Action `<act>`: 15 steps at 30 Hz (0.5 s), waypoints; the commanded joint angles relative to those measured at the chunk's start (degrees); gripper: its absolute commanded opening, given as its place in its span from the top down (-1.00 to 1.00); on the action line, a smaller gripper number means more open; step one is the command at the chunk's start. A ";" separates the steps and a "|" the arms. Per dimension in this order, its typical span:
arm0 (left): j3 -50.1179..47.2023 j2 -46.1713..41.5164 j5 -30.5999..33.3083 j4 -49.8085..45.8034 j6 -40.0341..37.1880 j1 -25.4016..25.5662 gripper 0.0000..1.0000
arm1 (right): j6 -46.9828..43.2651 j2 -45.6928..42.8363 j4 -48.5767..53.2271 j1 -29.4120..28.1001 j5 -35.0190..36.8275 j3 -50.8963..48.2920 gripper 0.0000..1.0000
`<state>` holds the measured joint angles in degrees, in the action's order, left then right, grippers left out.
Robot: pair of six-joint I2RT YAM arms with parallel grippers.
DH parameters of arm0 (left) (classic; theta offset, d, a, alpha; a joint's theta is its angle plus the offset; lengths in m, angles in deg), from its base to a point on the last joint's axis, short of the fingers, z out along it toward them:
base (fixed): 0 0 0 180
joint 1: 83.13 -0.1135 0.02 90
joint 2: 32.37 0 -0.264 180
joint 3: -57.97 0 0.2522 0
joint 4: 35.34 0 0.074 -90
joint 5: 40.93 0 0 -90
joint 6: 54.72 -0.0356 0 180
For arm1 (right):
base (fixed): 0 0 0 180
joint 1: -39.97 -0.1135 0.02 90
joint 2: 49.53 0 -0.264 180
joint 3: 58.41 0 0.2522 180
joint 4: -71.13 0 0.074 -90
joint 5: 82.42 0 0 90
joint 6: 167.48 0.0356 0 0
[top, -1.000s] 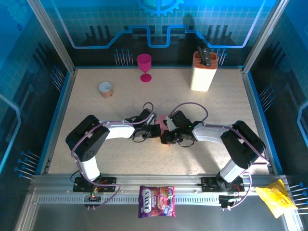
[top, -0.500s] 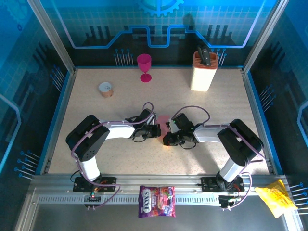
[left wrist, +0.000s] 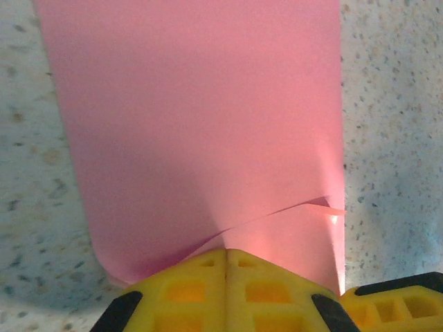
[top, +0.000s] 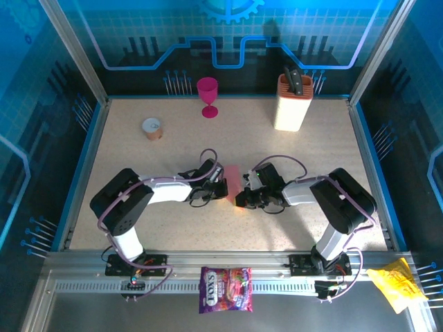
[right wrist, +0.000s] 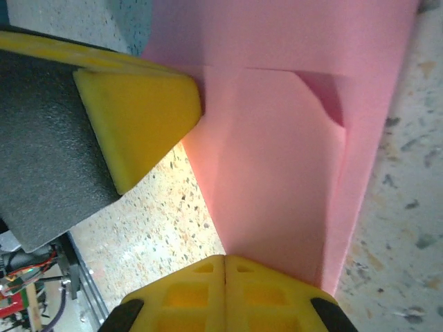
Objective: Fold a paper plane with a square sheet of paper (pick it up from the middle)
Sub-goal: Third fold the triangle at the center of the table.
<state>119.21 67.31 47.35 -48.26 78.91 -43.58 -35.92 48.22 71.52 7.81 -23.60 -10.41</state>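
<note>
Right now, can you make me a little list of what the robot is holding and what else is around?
paper: thin salmon-pink sheet of paper, already creased, between the two arms
left gripper: shut on the paper
right gripper: shut on the paper
back of table: magenta plastic goblet, cream knife block
front rail: purple printed candy bag

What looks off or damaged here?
The thin salmon-pink paper sheet has a small corner flap bent over in the right wrist view. A purple printed candy bag lies on the metal front rail.
</note>
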 commanded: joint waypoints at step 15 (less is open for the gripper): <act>-2.78 -10.67 2.95 -2.19 0.88 3.86 1.00 | 0.63 5.60 7.73 1.22 6.70 -4.75 1.00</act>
<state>115.87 56.58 53.23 -52.06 78.93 -41.59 -34.76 49.07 68.68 8.55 -25.61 -11.24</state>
